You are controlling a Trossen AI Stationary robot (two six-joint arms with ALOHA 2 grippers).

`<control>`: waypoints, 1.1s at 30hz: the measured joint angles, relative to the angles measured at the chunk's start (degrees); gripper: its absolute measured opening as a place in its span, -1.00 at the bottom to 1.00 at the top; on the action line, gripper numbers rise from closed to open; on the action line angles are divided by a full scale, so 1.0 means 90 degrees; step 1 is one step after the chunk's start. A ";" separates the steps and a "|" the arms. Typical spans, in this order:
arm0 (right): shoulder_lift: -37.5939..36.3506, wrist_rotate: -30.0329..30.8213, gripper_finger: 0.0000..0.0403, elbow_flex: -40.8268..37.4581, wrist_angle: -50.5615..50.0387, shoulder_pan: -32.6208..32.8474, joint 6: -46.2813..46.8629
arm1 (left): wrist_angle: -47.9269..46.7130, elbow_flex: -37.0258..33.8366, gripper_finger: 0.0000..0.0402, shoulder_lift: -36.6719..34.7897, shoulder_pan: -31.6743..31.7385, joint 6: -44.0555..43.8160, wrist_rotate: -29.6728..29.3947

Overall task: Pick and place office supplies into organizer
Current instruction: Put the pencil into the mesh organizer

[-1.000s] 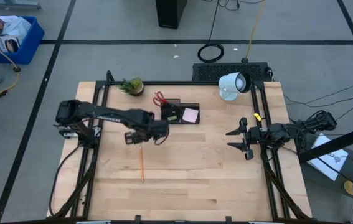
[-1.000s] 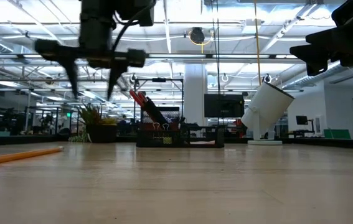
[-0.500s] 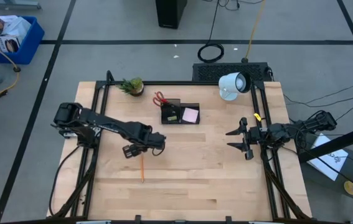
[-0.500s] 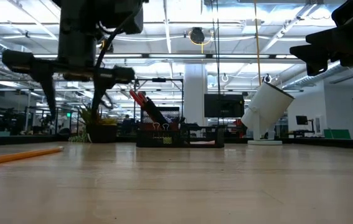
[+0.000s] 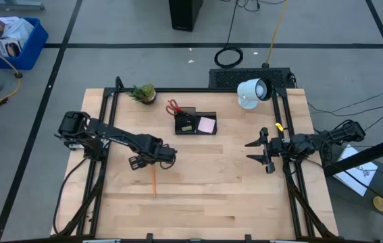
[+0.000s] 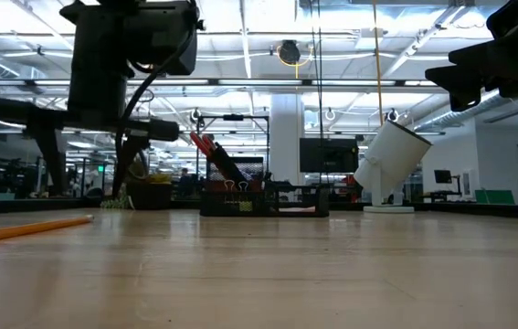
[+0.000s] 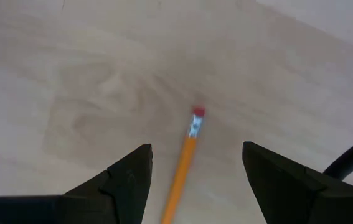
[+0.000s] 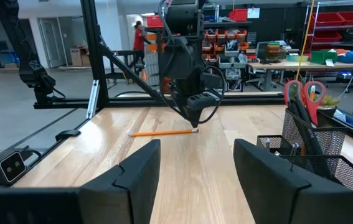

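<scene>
The orange pencil [image 5: 154, 182] lies flat on the bare wood of the table [image 5: 232, 189], well apart from the organizer [image 5: 194, 122] at the far side. Its long axis runs from the table's near edge toward the far edge, eraser end farthest from the front. That eraser end sits directly below the left gripper [image 5: 136, 162], and in the left wrist view the pencil [image 7: 182, 168] passes between the two spread fingers [image 7: 129, 180], slightly tilted against the line of approach rather than square across the gap. The jaws stand wide apart and empty, hovering above the wood with nothing touching them. My judgement is that a straight descent would bracket the shaft near the eraser. The right gripper [image 5: 267, 150] waits near the table's right edge, far from the pencil, its fingers parted and holding nothing, so the left arm is clearly the nearer.
</scene>
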 joint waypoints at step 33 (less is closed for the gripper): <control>-0.0002 0.0000 -0.04 -0.0002 0.0002 -0.0001 0.0000 | 0.1097 -0.0566 0.26 0.0284 0.0075 0.0747 -0.0522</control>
